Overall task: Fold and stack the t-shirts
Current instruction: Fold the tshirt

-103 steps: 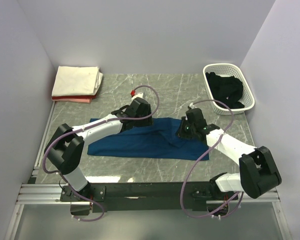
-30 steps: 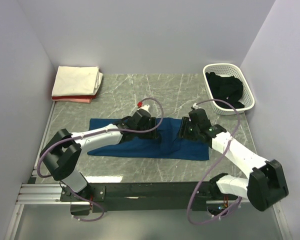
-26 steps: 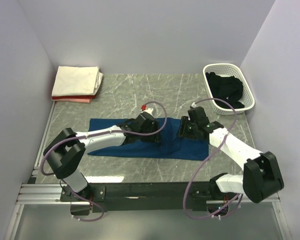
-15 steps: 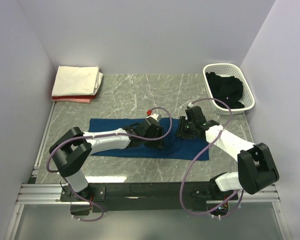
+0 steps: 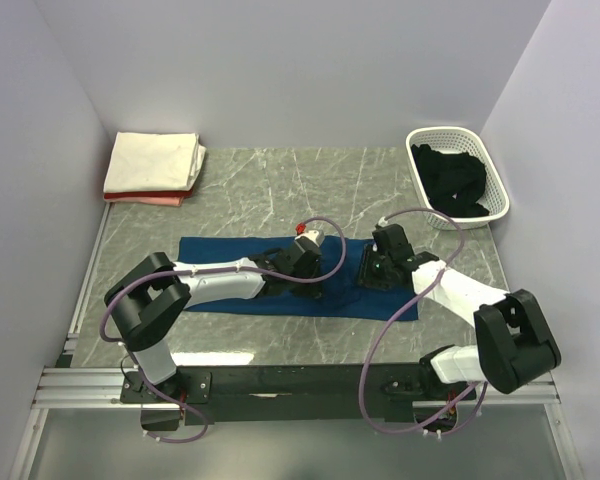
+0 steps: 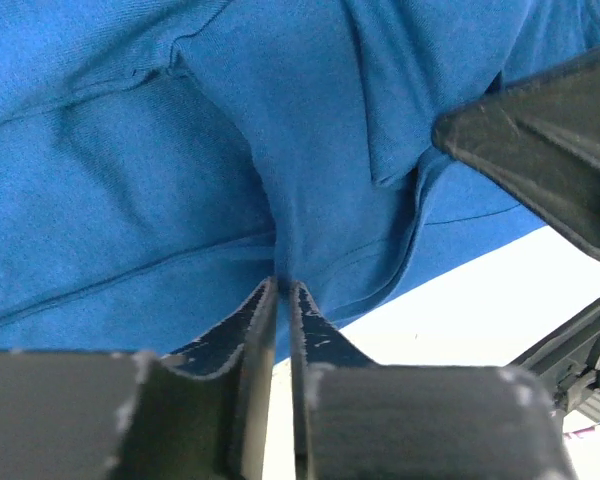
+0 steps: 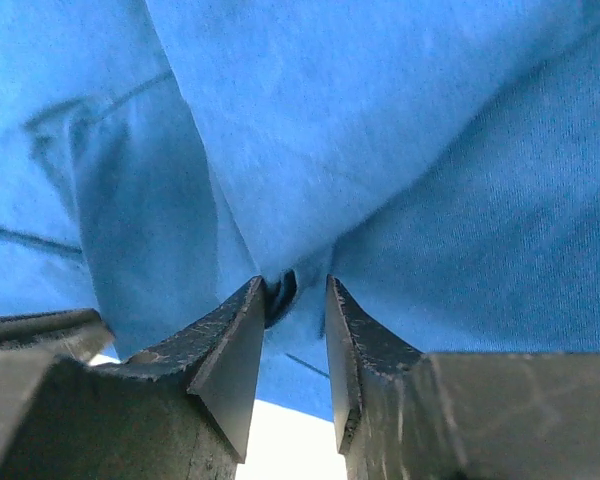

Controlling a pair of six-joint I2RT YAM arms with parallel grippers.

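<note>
The navy t-shirt (image 5: 220, 262) lies folded into a long strip across the table's middle. My left gripper (image 5: 317, 287) is low over its near edge, right of centre. In the left wrist view it (image 6: 283, 284) is shut on a thin pinch of the blue cloth (image 6: 130, 150). My right gripper (image 5: 373, 274) presses down on the strip's right part. In the right wrist view its jaws (image 7: 295, 284) stand partly open, a small pucker of cloth (image 7: 380, 100) between them against the left finger. A cream-white t-shirt (image 5: 155, 160) lies folded on a pink-red one (image 5: 145, 199) at the back left.
A white lattice basket (image 5: 458, 134) at the back right holds a black t-shirt (image 5: 455, 180). Walls close in the table on the left, back and right. The right gripper's dark finger (image 6: 545, 150) shows close by in the left wrist view.
My left gripper slid right along the navy shirt and closed on its cloth. The right gripper's jaws opened around a pucker, staying on the strip's right part.
</note>
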